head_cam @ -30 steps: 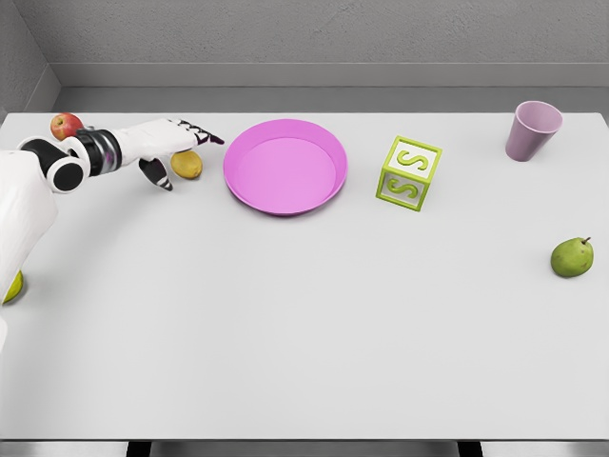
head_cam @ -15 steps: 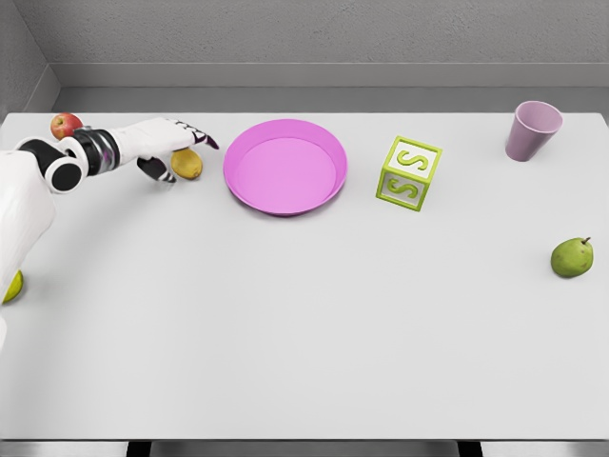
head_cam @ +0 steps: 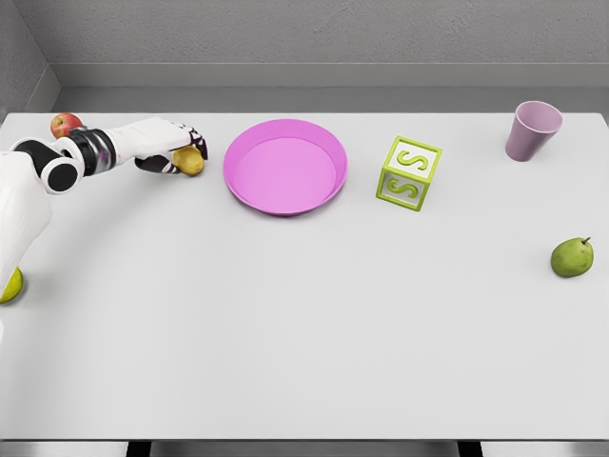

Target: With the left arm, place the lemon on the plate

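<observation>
Since one second earlier: left robot hand [head_cam: 176, 150] lowered and drawn in onto the lemon [head_cam: 192, 162], fingers now curled over its top and near side rather than spread above it. Grip judged as closing or just closed on the lemon; firmness not verifiable, since much of the fruit sits hidden under the fingers. Lemon located at the far left of the desk [head_cam: 304, 324], just beside the pink plate [head_cam: 285, 167] but clear of its rim, not yet lifted so far as can be told. Right robot hand not in view. Risks noted: rounded fruit held from above and one side, likely to squirt out toward the plate or roll along the desk if pressure is uneven. Raised plate rim close by; low carry likely to clip it and shove the plate. Release from height likely to let the lemon roll across the shallow dish and over the far edge. Apple [head_cam: 66, 124] sits behind the forearm, exposed to a knock on any backward swing. Lettered block [head_cam: 408, 172], cup [head_cam: 533, 130] and pear [head_cam: 572, 257] well apart, not at risk.
</observation>
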You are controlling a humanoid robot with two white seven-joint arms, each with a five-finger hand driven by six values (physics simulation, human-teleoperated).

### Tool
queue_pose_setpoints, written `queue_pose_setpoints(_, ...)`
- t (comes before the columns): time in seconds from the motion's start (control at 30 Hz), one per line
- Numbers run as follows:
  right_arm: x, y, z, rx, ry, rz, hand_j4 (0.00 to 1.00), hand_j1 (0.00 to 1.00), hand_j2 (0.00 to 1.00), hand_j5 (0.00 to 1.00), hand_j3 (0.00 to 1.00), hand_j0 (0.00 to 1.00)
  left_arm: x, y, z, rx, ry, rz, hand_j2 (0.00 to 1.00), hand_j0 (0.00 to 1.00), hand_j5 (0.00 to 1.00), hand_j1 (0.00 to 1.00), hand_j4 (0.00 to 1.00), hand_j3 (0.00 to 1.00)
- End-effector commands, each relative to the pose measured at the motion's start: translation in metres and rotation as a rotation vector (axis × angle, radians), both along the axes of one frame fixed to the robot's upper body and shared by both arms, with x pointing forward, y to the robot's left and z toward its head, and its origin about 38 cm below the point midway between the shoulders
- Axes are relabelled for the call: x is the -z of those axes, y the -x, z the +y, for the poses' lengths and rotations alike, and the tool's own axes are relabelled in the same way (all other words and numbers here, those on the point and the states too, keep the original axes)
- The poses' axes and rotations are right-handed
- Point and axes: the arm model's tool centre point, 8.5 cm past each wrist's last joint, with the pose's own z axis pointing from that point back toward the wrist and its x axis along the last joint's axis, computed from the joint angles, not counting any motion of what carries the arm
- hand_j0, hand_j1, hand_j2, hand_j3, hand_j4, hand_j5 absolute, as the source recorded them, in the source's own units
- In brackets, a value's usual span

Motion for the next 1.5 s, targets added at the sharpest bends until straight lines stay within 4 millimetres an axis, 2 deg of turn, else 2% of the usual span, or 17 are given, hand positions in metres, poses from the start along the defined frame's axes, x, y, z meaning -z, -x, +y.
queue_pose_setpoints(0.0,0.0,0.0,0.0,0.0,0.0,0.0,1.0,1.0,1.0,1.0,1.0,1.0,0.0,0.0,0.001,-0.005,0.005,0.001,0.48,0.48,0.48,0.48,0.48,0.48)
queue_pose_setpoints(0.27,0.0,0.0,0.0,0.0,0.0,0.0,1.0,1.0,1.0,1.0,1.0,1.0,0.0,0.001,0.003,-0.006,0.002,0.008,0.45,0.45,0.45,0.45,0.45,0.45)
queue_pose_setpoints(0.4,0.0,0.0,0.0,0.0,0.0,0.0,1.0,1.0,1.0,1.0,1.0,1.0,-0.007,0.0,0.0,0.005,0.021,-0.012,0.46,0.46,0.46,0.46,0.46,0.46)
queue_pose_setpoints(0.47,0.0,0.0,0.0,0.0,0.0,0.0,1.0,1.0,1.0,1.0,1.0,1.0,-0.017,0.001,-0.013,0.04,0.046,-0.04,0.46,0.46,0.46,0.46,0.46,0.46)
queue_pose_setpoints(0.53,0.0,0.0,0.0,0.0,0.0,0.0,1.0,1.0,1.0,1.0,1.0,1.0,-0.027,0.003,-0.007,0.05,0.043,-0.051,0.45,0.45,0.45,0.45,0.45,0.45)
queue_pose_setpoints(0.6,0.0,0.0,0.0,0.0,0.0,0.0,1.0,1.0,1.0,1.0,1.0,1.0,-0.038,0.005,-0.015,0.083,0.043,-0.083,0.45,0.45,0.45,0.45,0.45,0.45)
queue_pose_setpoints(0.67,0.0,0.0,0.0,0.0,0.0,0.0,1.0,1.0,1.0,1.0,1.0,1.0,-0.042,0.006,-0.011,0.079,0.051,-0.085,0.45,0.45,0.45,0.45,0.45,0.45)
queue_pose_setpoints(0.73,0.0,0.0,0.0,0.0,0.0,0.0,1.0,1.0,1.0,1.0,1.0,1.0,-0.055,0.008,-0.007,0.091,0.057,-0.114,0.45,0.45,0.45,0.45,0.45,0.45)
queue_pose_setpoints(0.9,0.0,0.0,0.0,0.0,0.0,0.0,1.0,1.0,1.0,1.0,1.0,1.0,-0.065,0.011,-0.014,0.118,0.063,-0.128,0.45,0.45,0.45,0.45,0.45,0.45)
queue_pose_setpoints(1.07,0.0,0.0,0.0,-0.002,0.0,0.0,1.0,1.0,1.0,1.0,1.0,1.0,-0.077,0.013,-0.029,0.162,0.071,-0.163,0.45,0.45,0.45,0.45,0.45,0.45)
queue_pose_setpoints(1.27,0.0,0.0,0.0,0.0,0.0,0.002,1.0,1.0,1.0,1.0,1.0,1.0,-0.077,0.017,-0.045,0.197,0.085,-0.172,0.45,0.45,0.45,0.45,0.45,0.45)
queue_pose_setpoints(1.47,0.0,0.0,0.0,0.0,0.0,0.0,1.0,1.0,1.0,1.0,1.0,1.0,-0.076,0.021,-0.077,0.254,0.121,-0.182,0.45,0.45,0.45,0.45,0.45,0.45)
